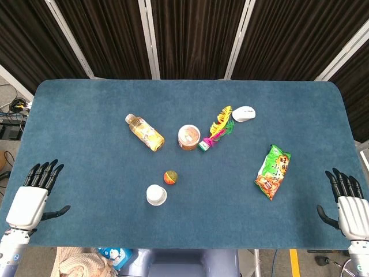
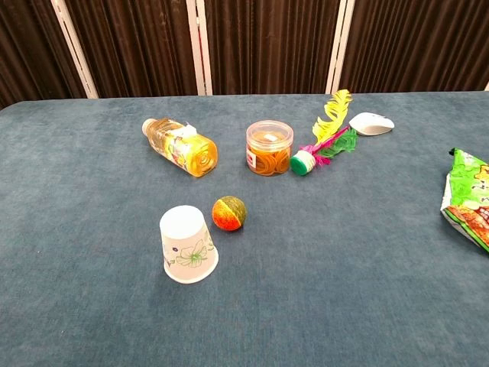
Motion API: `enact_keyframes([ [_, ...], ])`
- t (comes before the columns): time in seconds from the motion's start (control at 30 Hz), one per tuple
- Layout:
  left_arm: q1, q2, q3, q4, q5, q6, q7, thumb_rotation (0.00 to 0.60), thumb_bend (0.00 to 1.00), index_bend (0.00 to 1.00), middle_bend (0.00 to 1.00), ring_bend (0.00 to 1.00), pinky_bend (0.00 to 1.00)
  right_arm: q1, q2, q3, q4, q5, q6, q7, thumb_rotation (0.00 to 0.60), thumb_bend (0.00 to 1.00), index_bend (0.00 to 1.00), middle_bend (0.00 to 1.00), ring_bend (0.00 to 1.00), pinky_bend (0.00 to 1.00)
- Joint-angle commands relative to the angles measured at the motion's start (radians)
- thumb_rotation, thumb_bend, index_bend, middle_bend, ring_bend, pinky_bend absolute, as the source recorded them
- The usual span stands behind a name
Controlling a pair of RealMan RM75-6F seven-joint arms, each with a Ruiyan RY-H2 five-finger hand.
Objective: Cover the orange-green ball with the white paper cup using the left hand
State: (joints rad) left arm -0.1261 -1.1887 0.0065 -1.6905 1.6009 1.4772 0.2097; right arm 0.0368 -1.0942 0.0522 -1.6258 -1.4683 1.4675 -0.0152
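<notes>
The orange-green ball lies on the blue table near the middle front. Just to its front left stands the white paper cup, upside down with its mouth on the cloth, a small gap between the two. My left hand hovers at the table's front left corner, fingers spread, holding nothing, far from the cup. At the front right corner hovers my right hand, also spread and empty. Neither hand shows in the chest view.
Behind the ball lie a yellow drink bottle on its side, a clear jar of rubber bands, a feathered shuttlecock and a white mouse. A green snack bag lies to the right.
</notes>
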Motion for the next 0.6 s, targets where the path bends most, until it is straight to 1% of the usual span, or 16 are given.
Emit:
enact_keyframes([
  [0.03,0.000,0.000,0.000,-0.001,0.000,-0.001,0.000,0.600,0.08,0.00,0.00,0.00,0.00,0.000,0.000,0.000,0.000,-0.001,0.000,0.001,0.600,0.35,0.00,0.00,0.00,0.03],
  [0.43,-0.002,0.002,0.006,0.000,0.011,-0.006,-0.001,0.600,0.08,0.00,0.00,0.00,0.00,0.000,-0.001,0.001,-0.001,-0.001,0.002,0.000,0.600,0.35,0.00,0.00,0.00,0.03],
  [0.6,-0.025,0.007,0.011,0.014,0.048,-0.026,0.009,0.600,0.08,0.00,0.00,0.00,0.00,0.001,-0.003,0.005,-0.004,0.011,-0.004,-0.002,0.600,0.35,0.00,0.00,0.00,0.03],
])
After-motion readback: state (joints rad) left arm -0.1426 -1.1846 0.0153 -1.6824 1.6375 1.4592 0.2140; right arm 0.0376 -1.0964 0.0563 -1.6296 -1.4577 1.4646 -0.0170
